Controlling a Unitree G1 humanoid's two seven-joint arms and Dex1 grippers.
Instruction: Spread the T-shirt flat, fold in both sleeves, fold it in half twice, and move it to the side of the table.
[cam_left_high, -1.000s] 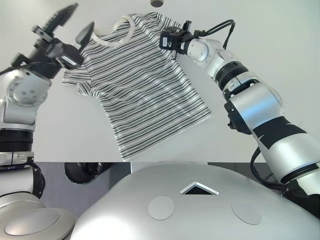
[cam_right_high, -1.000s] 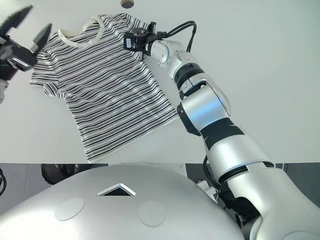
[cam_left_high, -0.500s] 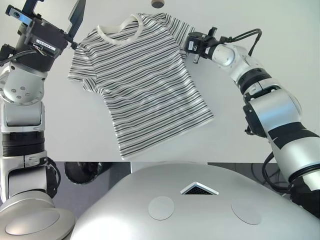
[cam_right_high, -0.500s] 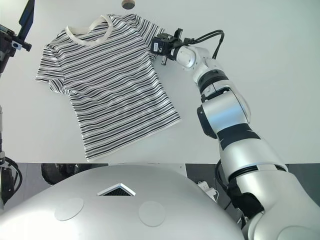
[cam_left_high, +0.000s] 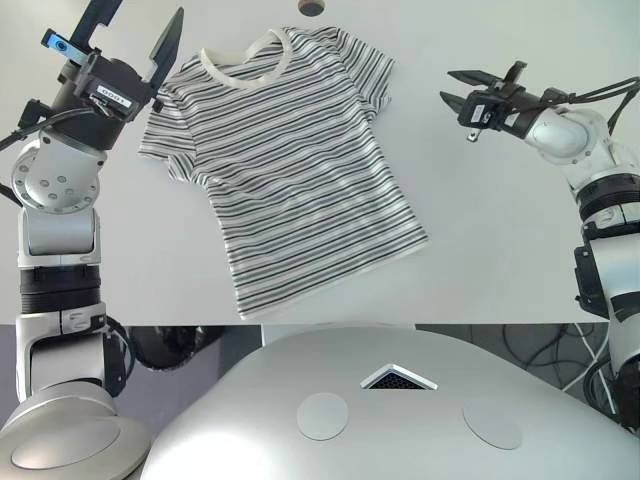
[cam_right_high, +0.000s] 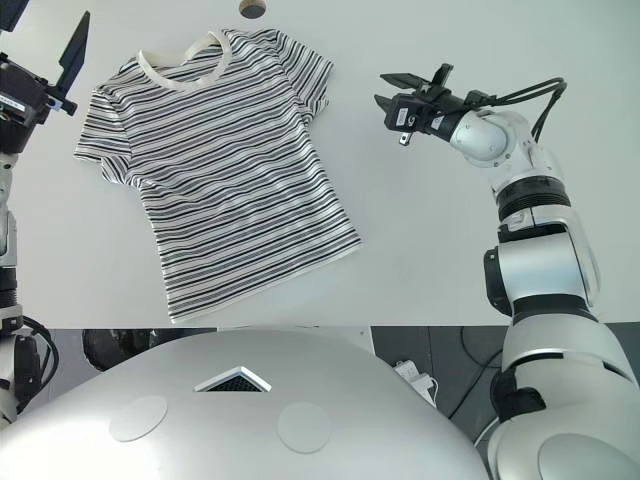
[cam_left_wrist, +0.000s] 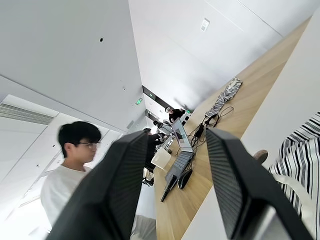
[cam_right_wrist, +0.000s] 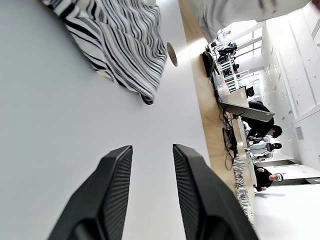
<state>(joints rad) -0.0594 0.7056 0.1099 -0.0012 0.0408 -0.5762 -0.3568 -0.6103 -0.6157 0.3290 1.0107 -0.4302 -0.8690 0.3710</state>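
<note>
A striped T-shirt (cam_left_high: 290, 160) lies spread flat on a white table (cam_left_high: 500, 220), seen from the robot's head. It is turned slightly, with the collar (cam_left_high: 245, 60) toward 11 o'clock and the hem toward 5 o'clock, and both sleeves stick out unfolded. The left gripper (cam_left_high: 138, 20) is at about 10 o'clock from the shirt, well above the left sleeve (cam_left_high: 160, 150). It appears to be lifted off the table, its two fingers spread wide with nothing between them. The right gripper (cam_left_high: 448, 86) is at about 2 o'clock from the shirt, well clear of the right sleeve (cam_left_high: 370, 75), with bare table between them. Its fingers are also parted and empty. The spreading step looks finished, and folding in the sleeves appears to be next. That would mean lowering a gripper to a sleeve's outer edge, pinching the thin cloth against the tabletop, and carrying it inward across the chest without dragging the body of the shirt out of line. The right sleeve seems the nearer start.
</note>
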